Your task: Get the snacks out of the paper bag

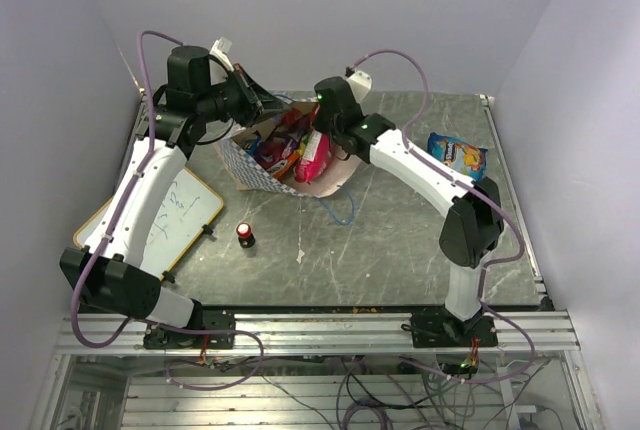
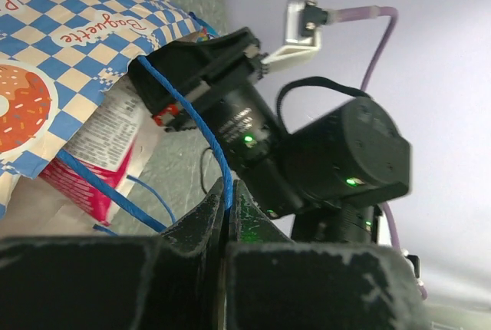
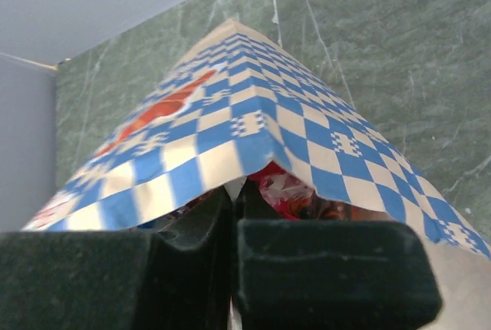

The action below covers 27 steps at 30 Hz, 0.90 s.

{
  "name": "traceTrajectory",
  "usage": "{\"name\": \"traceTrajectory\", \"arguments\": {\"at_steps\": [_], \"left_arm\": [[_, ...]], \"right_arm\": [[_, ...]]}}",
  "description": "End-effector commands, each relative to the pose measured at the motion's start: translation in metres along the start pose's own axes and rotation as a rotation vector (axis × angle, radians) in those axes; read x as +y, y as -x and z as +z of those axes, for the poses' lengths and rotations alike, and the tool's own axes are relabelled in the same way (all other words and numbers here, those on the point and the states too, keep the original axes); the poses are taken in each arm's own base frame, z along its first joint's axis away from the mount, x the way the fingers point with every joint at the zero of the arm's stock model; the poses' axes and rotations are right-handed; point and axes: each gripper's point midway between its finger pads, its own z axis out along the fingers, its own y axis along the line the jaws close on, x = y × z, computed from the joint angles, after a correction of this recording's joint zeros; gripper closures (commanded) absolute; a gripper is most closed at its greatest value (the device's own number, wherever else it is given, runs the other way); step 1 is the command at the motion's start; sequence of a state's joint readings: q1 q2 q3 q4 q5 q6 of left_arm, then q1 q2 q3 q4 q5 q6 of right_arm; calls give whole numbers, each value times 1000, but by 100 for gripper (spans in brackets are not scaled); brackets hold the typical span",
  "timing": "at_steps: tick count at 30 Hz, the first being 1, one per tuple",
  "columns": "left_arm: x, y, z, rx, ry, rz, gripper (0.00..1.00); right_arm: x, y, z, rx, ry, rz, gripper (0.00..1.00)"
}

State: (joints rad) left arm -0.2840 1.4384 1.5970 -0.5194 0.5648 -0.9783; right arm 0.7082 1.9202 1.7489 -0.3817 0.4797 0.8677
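The paper bag (image 1: 262, 175) lies on its side at the back middle of the table, mouth toward the right arm. Several snacks fill it, a pink-and-white packet (image 1: 316, 158) sticking out. My left gripper (image 1: 268, 108) is above the bag's back rim. In the left wrist view it (image 2: 228, 188) is shut on the blue cord handle (image 2: 192, 115), beside the checkered band (image 2: 77, 31). My right gripper (image 1: 318, 135) reaches into the mouth. In the right wrist view it (image 3: 236, 192) is shut under the checkered wall (image 3: 253, 115) on a thin white edge, seemingly a packet's, next to red crinkly packets (image 3: 285, 188).
A blue snack packet (image 1: 457, 155) lies on the table at the right. A small red-capped bottle (image 1: 244, 235) stands in front of the bag. A whiteboard (image 1: 160, 220) lies at the left under the left arm. A loose blue cord (image 1: 343, 212) trails from the bag.
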Motion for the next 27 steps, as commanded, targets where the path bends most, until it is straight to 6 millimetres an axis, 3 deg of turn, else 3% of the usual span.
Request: {"name": "traceTrajectory", "arguments": {"at_steps": [1, 8, 15, 23, 27], "left_arm": [[-27, 14, -14, -69, -71, 40, 93], [-26, 17, -13, -93, -67, 39, 93], [-17, 22, -11, -102, -40, 48, 93], [-7, 30, -6, -103, -38, 49, 93], [-2, 36, -4, -99, -33, 57, 93]], "right_arm": [[38, 51, -48, -39, 121, 80, 100], [57, 70, -77, -31, 220, 87, 100], [75, 91, -139, -35, 439, 14, 100], [29, 111, -214, -97, 457, -134, 100], [-23, 118, -235, -169, 334, -262, 100]]}}
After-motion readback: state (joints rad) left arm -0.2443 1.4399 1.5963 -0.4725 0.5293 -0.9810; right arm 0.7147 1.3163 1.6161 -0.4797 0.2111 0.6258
